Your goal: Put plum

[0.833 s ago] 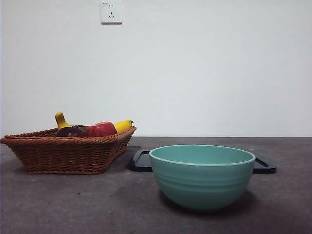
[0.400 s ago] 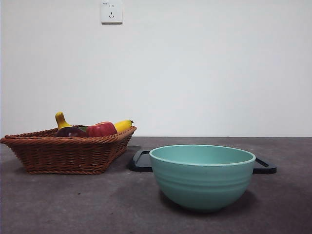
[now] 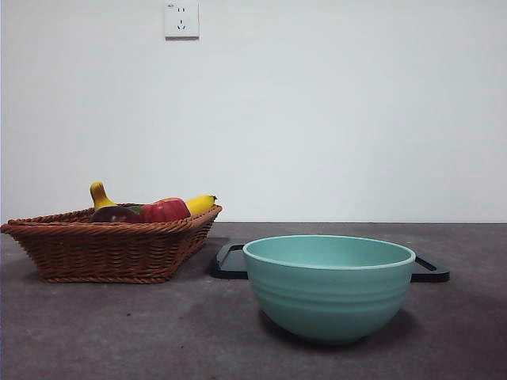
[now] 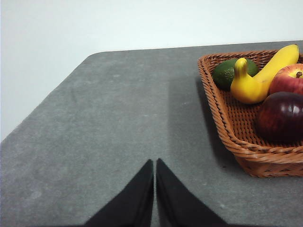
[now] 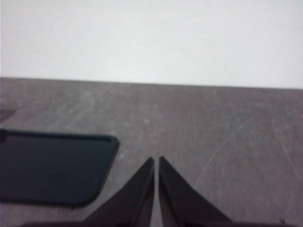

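- On my left wrist feed the left pincer point(image 4: 155, 163) has its two black jaws pressed together, tips meeting, with nothing between them; it sits over bare grey surface point(image 4: 118, 123), apart from the wicker basket point(image 4: 222, 118).
- The plum point(image 4: 280, 117) lies in the basket — dark maroon, glossy, against the near rim and touching the red apple point(image 4: 288, 78).
- Beside them I see a yellow gourd-shaped fruit point(image 4: 246, 85), a banana point(image 4: 279, 61) and a green avocado point(image 4: 227, 73).
- The right pincer point(image 5: 156, 163) is also closed tip to tip and empty, over the surface just beside a black tray point(image 5: 52, 168).
- From the front camera neither arm shows — only the basket at the left, a teal bowl point(image 3: 329, 286) standing near in front of the tray, and a white wall socket point(image 3: 181, 19) above.
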You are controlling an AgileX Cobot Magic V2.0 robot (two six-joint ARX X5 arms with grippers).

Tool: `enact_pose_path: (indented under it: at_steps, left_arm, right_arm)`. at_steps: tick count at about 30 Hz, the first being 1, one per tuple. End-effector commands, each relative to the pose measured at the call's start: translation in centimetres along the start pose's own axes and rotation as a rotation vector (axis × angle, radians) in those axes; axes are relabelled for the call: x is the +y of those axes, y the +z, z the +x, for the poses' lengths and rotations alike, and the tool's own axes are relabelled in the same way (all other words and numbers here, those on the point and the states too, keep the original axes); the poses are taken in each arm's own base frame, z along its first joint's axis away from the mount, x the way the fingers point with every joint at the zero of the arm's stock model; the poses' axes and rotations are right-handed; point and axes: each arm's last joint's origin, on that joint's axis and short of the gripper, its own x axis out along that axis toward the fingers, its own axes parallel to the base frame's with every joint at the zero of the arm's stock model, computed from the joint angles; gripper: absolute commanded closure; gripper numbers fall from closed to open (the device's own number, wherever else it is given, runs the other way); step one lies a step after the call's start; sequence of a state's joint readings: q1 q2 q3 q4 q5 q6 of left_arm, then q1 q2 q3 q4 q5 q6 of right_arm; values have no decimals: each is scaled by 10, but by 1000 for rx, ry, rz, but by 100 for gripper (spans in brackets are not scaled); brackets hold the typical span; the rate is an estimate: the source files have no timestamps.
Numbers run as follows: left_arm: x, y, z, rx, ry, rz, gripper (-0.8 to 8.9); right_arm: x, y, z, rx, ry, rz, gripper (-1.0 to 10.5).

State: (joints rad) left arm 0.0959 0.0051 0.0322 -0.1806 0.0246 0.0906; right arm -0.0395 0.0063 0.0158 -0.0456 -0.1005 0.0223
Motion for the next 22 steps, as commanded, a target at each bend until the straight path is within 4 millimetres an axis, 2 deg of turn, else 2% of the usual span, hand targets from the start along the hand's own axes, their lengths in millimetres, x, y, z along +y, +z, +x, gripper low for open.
enact_pose_path:
  at_steps: [1,5,22]
  left_arm:
    - [0,-7,2,27,4,-6,807]
    - [0,-7,2,27,4,-6,807]
    - [0,-7,2,27,4,-6,807]
  right_arm:
    - [0,-6,0,50,-7,7,942]
    - [0,-14,-1,136,-9,17,942]
    - [0,-12,0,111,-7,15,942]
